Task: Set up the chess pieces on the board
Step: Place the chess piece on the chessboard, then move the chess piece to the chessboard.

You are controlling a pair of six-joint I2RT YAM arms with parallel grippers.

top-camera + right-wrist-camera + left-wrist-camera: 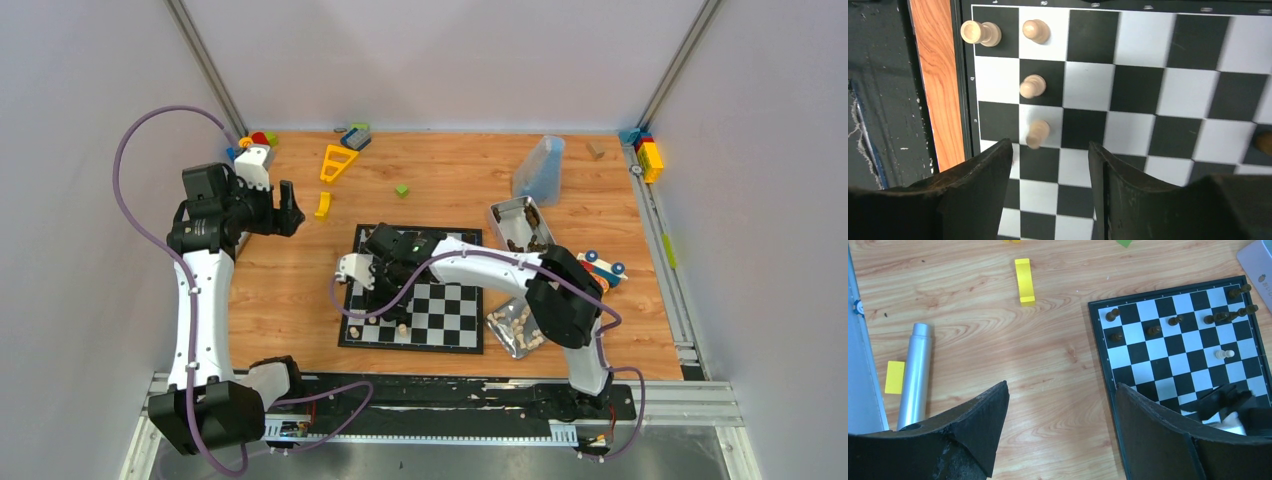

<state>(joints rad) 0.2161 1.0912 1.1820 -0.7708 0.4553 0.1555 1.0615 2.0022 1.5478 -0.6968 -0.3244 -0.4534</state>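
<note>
The board [446, 303] lies mid-table with its black and white checks. My right gripper [372, 282] hovers over its near-left part, open, with nothing between its fingers [1050, 150]. A blurred cream chess piece [1038, 134] sits just beyond the fingertips on the board [1138, 95]. Three more cream pieces [1032, 86] stand toward the corner. Several dark pieces [1154, 330] and one cream piece [1224, 354] stand on the board [1168, 357] in the left wrist view. My left gripper [290, 208] hangs open and empty [1062, 387] over bare wood left of the board.
A metal tray [497, 212] with dark pieces and another tray [497, 322] with cream pieces lie right of the board. A yellow block [1024, 281], a silver cylinder [915, 375], a yellow triangle [338, 162], a green cube [401, 190], a clear container [540, 170] and a toy car [600, 268] are scattered around.
</note>
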